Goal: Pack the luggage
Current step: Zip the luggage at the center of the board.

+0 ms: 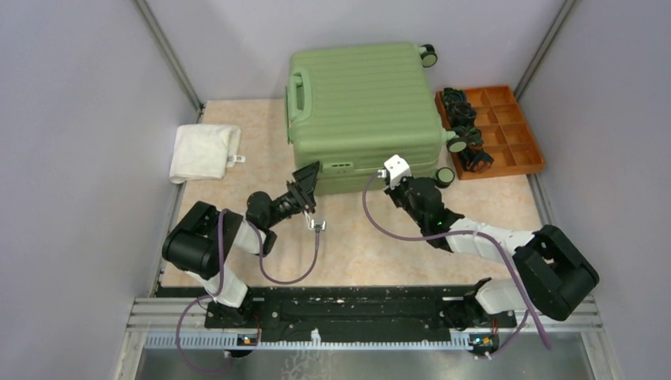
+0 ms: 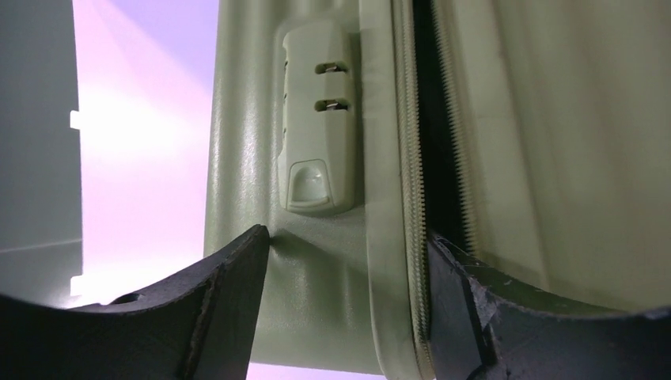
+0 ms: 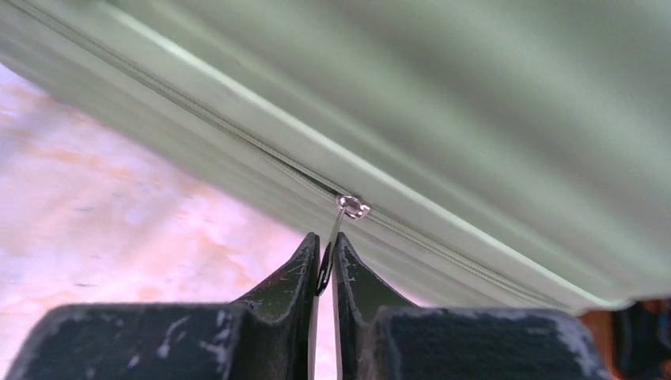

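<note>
Left arm (image 1: pixel 225 237) folded low, forearm angled forward and to the right; left gripper (image 2: pixel 348 236) jaws spread wide. Right arm (image 1: pixel 483 233) reaching forward and to the left (elbow low); right gripper (image 3: pixel 325 241) fingers pinched together on a zipper pull (image 3: pixel 339 220).

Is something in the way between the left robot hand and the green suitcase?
No, nothing visible is. The left gripper is open right up at the near side of the luggage, by the lock, with nothing between them. The right gripper is shut on the zipper pull.
</note>
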`<state>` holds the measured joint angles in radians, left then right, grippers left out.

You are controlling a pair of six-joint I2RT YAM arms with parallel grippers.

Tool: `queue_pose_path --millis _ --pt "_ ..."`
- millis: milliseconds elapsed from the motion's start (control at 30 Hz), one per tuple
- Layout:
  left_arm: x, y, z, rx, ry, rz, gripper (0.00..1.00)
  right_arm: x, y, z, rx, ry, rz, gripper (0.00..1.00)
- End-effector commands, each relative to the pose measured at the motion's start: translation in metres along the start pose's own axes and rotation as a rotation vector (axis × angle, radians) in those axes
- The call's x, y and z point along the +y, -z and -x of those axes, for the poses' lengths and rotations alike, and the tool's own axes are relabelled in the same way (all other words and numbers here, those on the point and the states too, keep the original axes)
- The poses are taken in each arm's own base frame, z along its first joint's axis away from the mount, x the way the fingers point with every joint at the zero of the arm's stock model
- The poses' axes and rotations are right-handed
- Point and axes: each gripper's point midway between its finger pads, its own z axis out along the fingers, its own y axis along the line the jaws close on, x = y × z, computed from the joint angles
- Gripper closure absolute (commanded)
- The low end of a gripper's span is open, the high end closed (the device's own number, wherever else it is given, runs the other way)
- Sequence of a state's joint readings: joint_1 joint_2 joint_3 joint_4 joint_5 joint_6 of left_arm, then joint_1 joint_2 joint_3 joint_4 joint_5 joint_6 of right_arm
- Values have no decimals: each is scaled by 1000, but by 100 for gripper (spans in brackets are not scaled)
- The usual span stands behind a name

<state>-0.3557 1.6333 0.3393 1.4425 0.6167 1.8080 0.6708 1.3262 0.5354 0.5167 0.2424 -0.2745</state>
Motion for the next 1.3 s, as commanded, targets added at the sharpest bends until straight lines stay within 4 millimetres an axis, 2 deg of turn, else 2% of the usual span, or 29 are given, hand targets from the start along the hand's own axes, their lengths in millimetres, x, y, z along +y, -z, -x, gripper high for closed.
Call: queue_pose_path --millis 0,267,500,633,700,767,833,900,967,1033,1100,1133,1167,1200,1267 --pt "79 8 34 -122 -180 257 39 55 4 70 -248 -109 232 100" --pt "86 4 32 -119 -192 274 40 105 -3 78 -255 -84 329 100" --pt "93 3 35 -124 -201 293 40 162 -12 103 -305 -80 424 100" --pt "97 6 37 -127 -183 295 36 181 -18 114 -325 -87 451 100" --pt "95 10 37 -121 -156 278 28 183 -21 116 -327 -90 448 100" --pt "85 12 35 -103 -114 226 19 178 -21 117 -328 -101 421 100" --pt "68 17 31 -68 -37 150 7 169 -20 115 -323 -108 379 100" --pt "46 23 30 -37 64 57 1 162 -19 108 -298 -106 346 99" --pt "24 30 26 7 175 -43 1 156 -18 100 -263 -102 319 83" --pt "-2 38 23 30 306 -223 1 152 -17 92 -229 -107 302 69" --pt "-27 56 40 -26 464 -494 2 147 -16 84 -201 -131 275 55" --pt "-38 70 53 -72 480 -621 2 145 -15 82 -194 -140 266 51" --pt "-45 82 63 -106 495 -707 2 143 -14 81 -190 -152 258 49" --pt "-44 87 66 -106 514 -734 2 140 -12 82 -190 -164 249 48" --pt "-32 87 59 -59 555 -709 2 133 -5 82 -185 -190 231 44"
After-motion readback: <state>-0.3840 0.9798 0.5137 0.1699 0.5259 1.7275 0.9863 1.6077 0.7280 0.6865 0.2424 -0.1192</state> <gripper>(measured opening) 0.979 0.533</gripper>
